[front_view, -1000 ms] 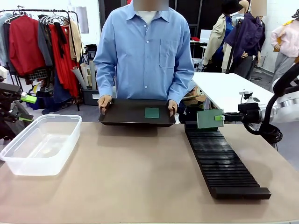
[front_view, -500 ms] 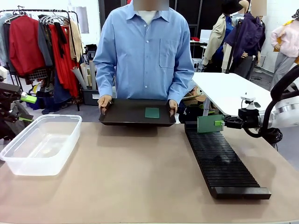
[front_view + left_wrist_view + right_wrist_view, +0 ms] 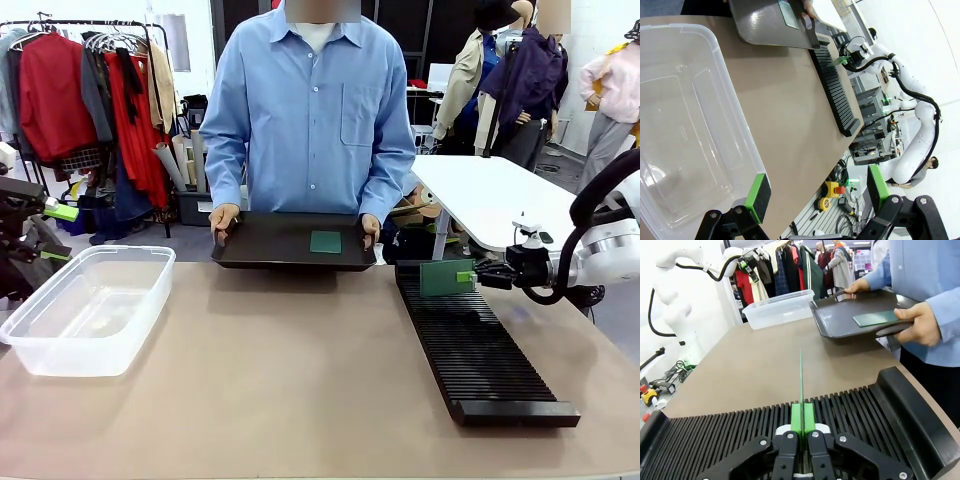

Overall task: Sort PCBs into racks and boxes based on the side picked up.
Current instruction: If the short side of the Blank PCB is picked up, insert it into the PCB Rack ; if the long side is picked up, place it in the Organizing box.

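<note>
**Right arm.** The right pincer point(image 3: 468, 277) reaches in from the right side of the table point(image 3: 300, 390). It is closed on a PCB point(image 3: 443, 278), with its green pads point(image 3: 797, 419) clamping one short edge of the board. The board stands upright on its long edge, broad face toward the robot's side. It is positioned over the far end of the rack point(image 3: 480, 345), the end nearest the person point(image 3: 315, 110). In the right wrist view the board appears edge-on as a thin vertical line, parallel to the slots. Its lower edge is level with the slot tops; whether it has entered a slot cannot be told.

**Rack.** The rack is long and black. It lies flat on the right half of the table, running lengthwise from the person's side toward the robot's side.

**Left arm.** The left pincer point(image 3: 817, 187) is open, its jaws standing wide apart. It hangs at the left edge of the table, close to the box point(image 3: 100, 252), and its wrist camera looks down across the box's rim and into it.

**Box.** The box is a clear tub with rounded corners. It rests on the left half of the table, well apart from the rack.

**Person.** The person stands at the far side and holds a black tray point(image 3: 265, 243) level at the far table edge. One hand point(image 3: 224, 218) grips one end of the tray and the other hand point(image 3: 370, 229) grips the opposite end. A second PCB point(image 3: 325, 241) lies flat on the tray, toward the end nearer the rack.
</note>
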